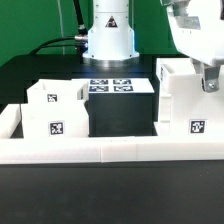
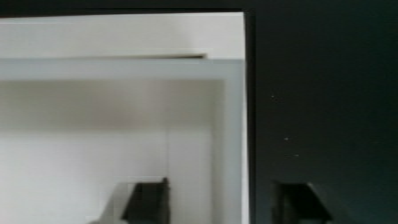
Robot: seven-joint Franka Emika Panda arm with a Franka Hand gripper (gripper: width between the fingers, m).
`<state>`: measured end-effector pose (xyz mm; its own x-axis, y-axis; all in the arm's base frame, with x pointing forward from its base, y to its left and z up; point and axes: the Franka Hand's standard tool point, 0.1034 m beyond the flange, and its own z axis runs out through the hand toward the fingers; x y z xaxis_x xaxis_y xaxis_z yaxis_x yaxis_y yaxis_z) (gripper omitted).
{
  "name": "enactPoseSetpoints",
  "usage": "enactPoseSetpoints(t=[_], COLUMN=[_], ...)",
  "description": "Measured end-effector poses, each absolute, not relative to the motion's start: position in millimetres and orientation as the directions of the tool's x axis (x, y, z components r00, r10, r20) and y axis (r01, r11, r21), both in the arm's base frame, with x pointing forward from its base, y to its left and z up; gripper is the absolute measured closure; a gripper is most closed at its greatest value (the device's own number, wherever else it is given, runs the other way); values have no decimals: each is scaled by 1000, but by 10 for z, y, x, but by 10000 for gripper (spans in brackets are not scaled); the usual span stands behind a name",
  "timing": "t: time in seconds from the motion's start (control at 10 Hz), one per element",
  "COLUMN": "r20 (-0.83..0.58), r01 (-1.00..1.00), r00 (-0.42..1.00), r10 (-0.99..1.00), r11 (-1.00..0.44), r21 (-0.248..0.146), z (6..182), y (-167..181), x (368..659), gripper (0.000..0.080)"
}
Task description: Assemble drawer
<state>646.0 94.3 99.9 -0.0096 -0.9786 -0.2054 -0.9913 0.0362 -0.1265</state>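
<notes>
The tall white drawer case (image 1: 183, 100) stands at the exterior view's right against the border wall, with a tag on its front. My gripper (image 1: 210, 82) hangs over the case's right side. In the wrist view, my gripper (image 2: 219, 203) is open and its two dark fingertips (image 2: 146, 200) straddle the case's thin upright side wall (image 2: 233, 140) without clearly touching it. A smaller white tray (image 1: 52, 108) with tags sits at the exterior view's left. I cannot make out a second tray.
The long low white border wall (image 1: 110, 150) runs along the front and up the left side. The marker board (image 1: 110, 86) lies flat at the back in front of the robot base (image 1: 108, 35). Black table (image 1: 120, 115) lies between tray and case.
</notes>
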Motion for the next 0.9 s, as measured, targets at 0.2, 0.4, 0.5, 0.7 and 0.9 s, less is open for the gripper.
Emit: enactPoseSetpoints(t=[0.2, 0.4, 0.5, 0.7, 0.9], r20=[-198, -181, -163, -118, -100], r01=[-990, -966, -937, -843, -770], r00=[56, 220, 318, 515, 624], r10=[-979, -959, -934, -849, -775], r11=[-28, -187, -284, -478, -588], r21=[-141, -180, -202, -247, -249], z=[1026, 1159, 1272, 1478, 1546], y=[950, 951, 924, 809, 739], x=[6459, 6383, 6323, 6245, 6173], gripper=[227, 166, 154, 151, 151])
